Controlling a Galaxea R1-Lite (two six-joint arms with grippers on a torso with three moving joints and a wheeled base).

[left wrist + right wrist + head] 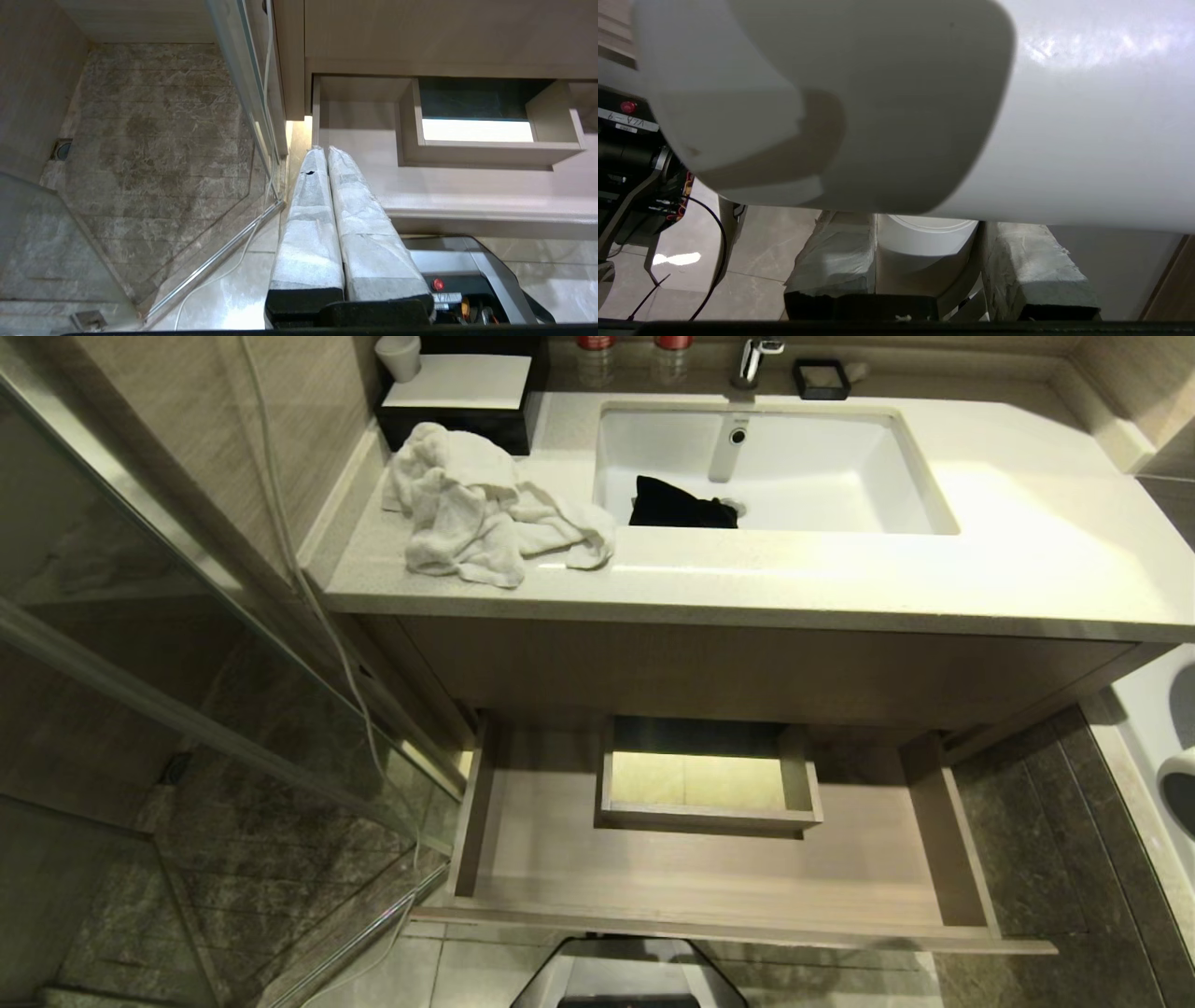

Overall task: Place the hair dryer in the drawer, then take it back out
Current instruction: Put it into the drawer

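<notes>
One hair dryer [1017, 116] clamped crosswise in right end effector [927, 266]; left end effector [327, 156] together; drawer [709, 887] open, empty.

Pale stone counter [1027, 541] with white sunken sink [840, 476], chrome tap [754, 359] behind. Crumpled white towel [476, 509] at the left end. Glass shower screen [140, 663] alongside, dark marbled floor [1027, 821] below.
</notes>
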